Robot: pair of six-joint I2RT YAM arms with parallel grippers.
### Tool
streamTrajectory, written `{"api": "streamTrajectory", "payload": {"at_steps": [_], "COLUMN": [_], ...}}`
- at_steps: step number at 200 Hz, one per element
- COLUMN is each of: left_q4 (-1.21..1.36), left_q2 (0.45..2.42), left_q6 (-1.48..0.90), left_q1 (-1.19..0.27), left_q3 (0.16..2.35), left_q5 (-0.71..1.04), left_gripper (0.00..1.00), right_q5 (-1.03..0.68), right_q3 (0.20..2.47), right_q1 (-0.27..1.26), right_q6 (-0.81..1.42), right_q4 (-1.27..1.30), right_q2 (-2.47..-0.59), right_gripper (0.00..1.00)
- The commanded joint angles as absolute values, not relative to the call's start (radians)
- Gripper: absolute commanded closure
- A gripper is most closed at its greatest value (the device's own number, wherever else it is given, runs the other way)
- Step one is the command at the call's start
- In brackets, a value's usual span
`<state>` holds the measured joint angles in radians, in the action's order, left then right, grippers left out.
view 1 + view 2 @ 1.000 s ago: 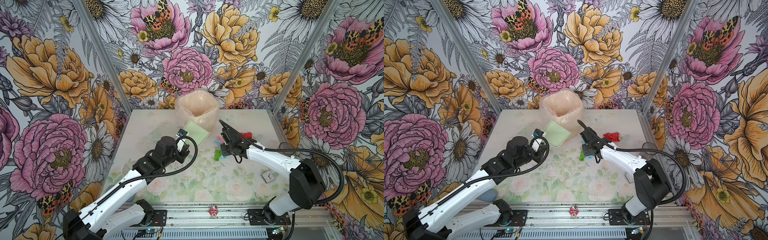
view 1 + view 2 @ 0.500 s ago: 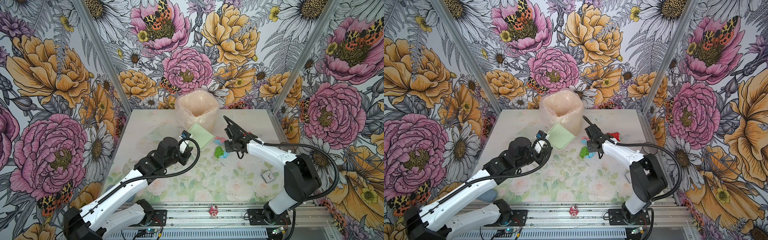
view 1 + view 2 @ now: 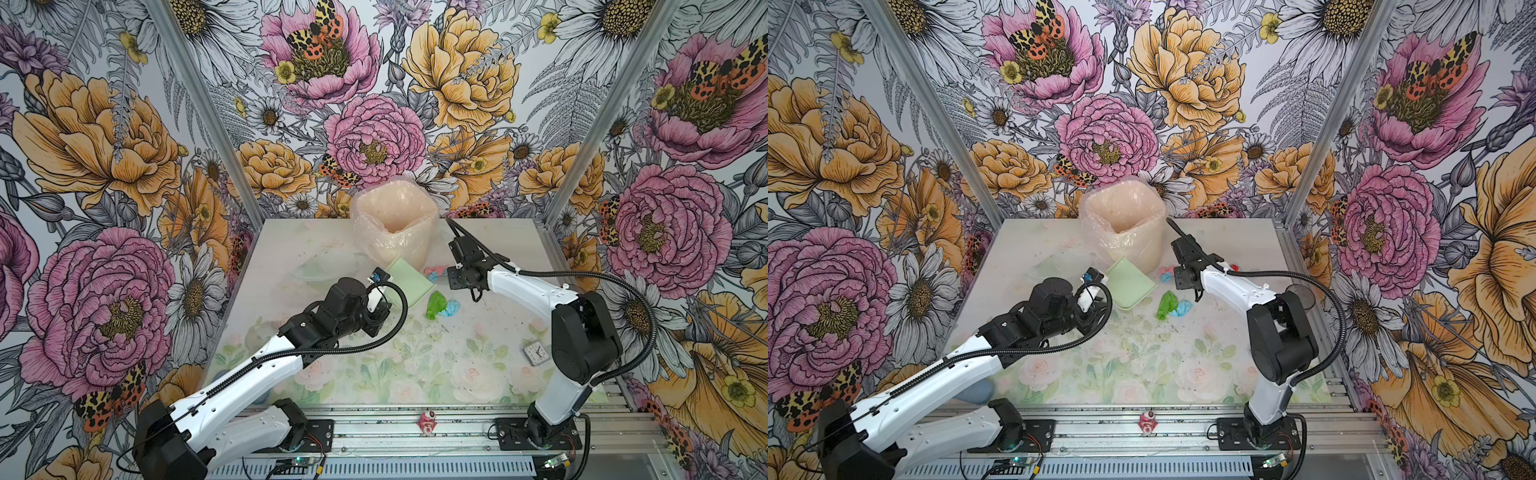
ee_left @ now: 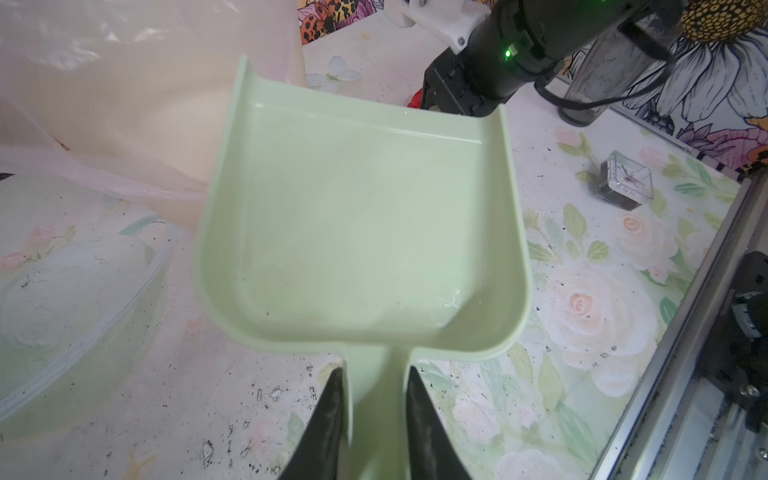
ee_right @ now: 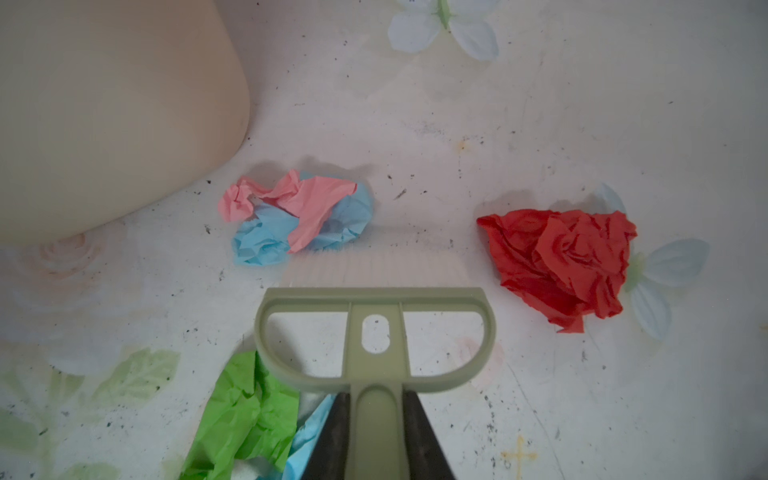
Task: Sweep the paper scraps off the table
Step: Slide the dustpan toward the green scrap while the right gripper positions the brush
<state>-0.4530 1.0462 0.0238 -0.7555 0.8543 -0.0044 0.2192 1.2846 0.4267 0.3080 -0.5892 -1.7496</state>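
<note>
I am clamping pale green plastic brush (image 5: 376, 332) in right gripper (image 5: 376, 415), pale green dustpan (image 4: 357, 208) in left gripper (image 4: 376, 395). Pink-and-blue crumpled paper scraps (image 5: 299, 216) are lying just beyond bristles (image 5: 365, 266), between brush and dustpan, on rose-printed worktop (image 5: 540, 124).

My left gripper (image 4: 376, 424) clamps the handle of a pale green dustpan (image 4: 361, 216), with one black finger on each side. The tray, bare but for a few specks, stretches ahead of my fingers (image 4: 328, 428) over the crumb-speckled table (image 4: 199, 399). Past its open lip stands the right arm (image 4: 498, 50), a green light lit, with a red paper scrap (image 4: 414, 101) beside it. A bag-lined bin (image 4: 124, 83) and a clear plastic dish (image 4: 62, 299) flank one side of the pan, and a small clock (image 4: 627, 185) lies on the other.
</note>
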Motion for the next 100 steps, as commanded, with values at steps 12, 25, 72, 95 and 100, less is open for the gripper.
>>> {"api": "streamTrajectory", "payload": {"at_steps": [12,25,72,95,100], "left_q4": [-0.482,-0.480,-0.480,-0.480,-0.480], "left_q2": [1.082,1.097,1.159,1.190,1.196], "left_q6": [0.022,0.025,0.041,0.039,0.038], "left_q1": [-0.766,-0.769,-0.776,-0.796,-0.800], "left_q3": [0.846,0.847,0.830,0.820,0.818], "left_q5": [0.071,0.088,0.120,0.116,0.113], "left_gripper": [1.00,1.00,1.00,1.00,1.00], "right_q5": [0.197,0.191,0.142,0.121,0.118], "right_q3": [1.266,1.240,1.162,1.139,1.136], "right_q1": [0.424,0.425,0.423,0.424,0.424], "right_q6": [0.313,0.324,0.381,0.416,0.420], "right_q4": [-0.571,-0.571,-0.573,-0.571,-0.571], "right_q2": [-1.636,-1.590,-1.496,-1.507,-1.512], "right_gripper": [1.00,1.00,1.00,1.00,1.00]}}
